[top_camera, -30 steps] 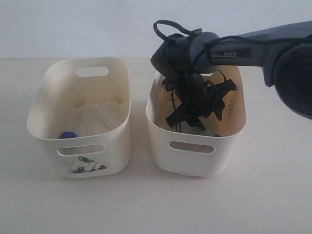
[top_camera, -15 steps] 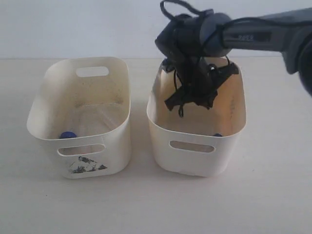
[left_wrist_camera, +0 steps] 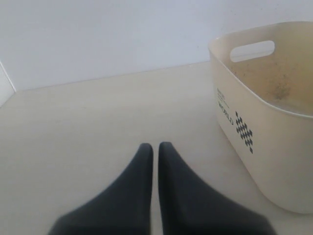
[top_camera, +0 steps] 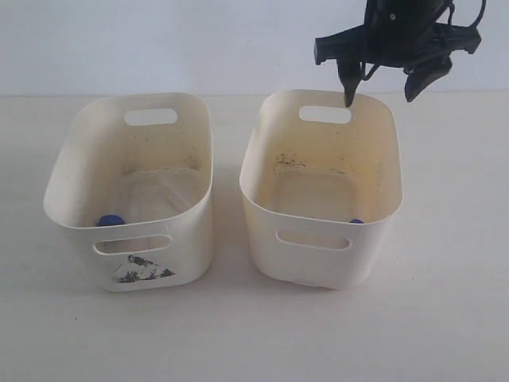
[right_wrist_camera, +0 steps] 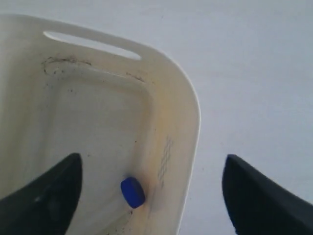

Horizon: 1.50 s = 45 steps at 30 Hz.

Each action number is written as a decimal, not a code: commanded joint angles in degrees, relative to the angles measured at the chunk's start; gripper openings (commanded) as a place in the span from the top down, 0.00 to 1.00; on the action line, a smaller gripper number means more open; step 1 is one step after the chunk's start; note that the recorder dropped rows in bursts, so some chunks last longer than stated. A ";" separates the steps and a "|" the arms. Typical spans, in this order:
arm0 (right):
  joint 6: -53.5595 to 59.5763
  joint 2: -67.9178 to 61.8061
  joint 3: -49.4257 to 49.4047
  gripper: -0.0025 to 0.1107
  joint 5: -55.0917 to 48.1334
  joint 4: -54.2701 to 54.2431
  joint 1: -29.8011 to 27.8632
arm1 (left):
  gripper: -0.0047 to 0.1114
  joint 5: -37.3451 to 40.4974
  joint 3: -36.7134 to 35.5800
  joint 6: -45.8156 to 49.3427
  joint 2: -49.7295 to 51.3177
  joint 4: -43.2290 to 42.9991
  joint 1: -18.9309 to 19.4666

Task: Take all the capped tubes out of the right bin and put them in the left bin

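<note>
Right end effector point(top_camera: 381, 97) spread, above right bin point(top_camera: 318, 267)

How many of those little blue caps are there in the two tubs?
2. One blue cap sits low in the left bin, behind its front wall; a second blue cap is in the right bin, by its front wall. The front walls may hide more.

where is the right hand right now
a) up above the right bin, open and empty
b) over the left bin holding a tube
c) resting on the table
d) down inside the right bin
A: in the exterior view the right hand hangs above the right bin with its fingers spread and nothing between them, while a blue capped tube lies inside that bin.
</note>
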State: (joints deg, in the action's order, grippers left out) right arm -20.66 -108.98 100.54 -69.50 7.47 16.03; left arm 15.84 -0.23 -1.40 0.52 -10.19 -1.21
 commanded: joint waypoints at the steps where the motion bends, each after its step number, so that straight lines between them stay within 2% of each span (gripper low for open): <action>1: 1.31 0.32 0.06 0.31 -0.47 2.89 -0.51 | 0.92 -0.86 0.23 -0.66 -0.11 0.06 0.06; 6: -0.54 -1.39 -0.76 0.57 -0.47 4.83 -0.80 | 0.92 -0.86 0.23 -0.66 -0.11 0.06 0.06; 8: -2.37 -2.13 -2.39 0.63 -0.47 4.83 -0.80 | 0.92 -0.86 0.23 -0.66 -0.11 0.06 0.06; 16: -1.23 -4.57 -8.33 0.62 0.86 5.19 -0.80 | 0.92 -0.86 0.23 -0.66 -0.11 0.06 0.06; 18: -0.79 -4.81 -8.71 0.66 1.41 5.30 -0.80 | 0.92 -0.86 0.23 -0.66 -0.11 0.06 0.06; 20: -0.79 -4.81 -8.71 0.79 1.41 5.69 -0.80 | 0.92 -0.86 0.23 -0.66 -0.11 0.06 0.06; 22: -0.07 -4.81 -8.71 0.97 1.41 6.23 -0.80 | 0.92 -0.86 0.23 -0.66 -0.11 0.06 0.06; 31: -0.45 -4.81 -8.60 0.98 4.55 7.73 -0.80 | 0.92 -0.86 0.23 -0.66 -0.11 0.06 0.06; 36: -1.63 -4.69 -8.60 0.98 3.09 13.16 -0.67 | 0.92 -0.86 0.23 -0.66 -0.11 0.06 0.06; 45: -1.30 -1.66 -8.49 0.98 4.05 11.78 -0.67 | 0.92 -0.86 0.23 -0.66 -0.11 0.06 0.06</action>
State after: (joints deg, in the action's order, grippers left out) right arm -23.10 -112.43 91.93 -65.52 17.50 15.77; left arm 15.84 -0.23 -1.40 0.52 -10.19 -1.21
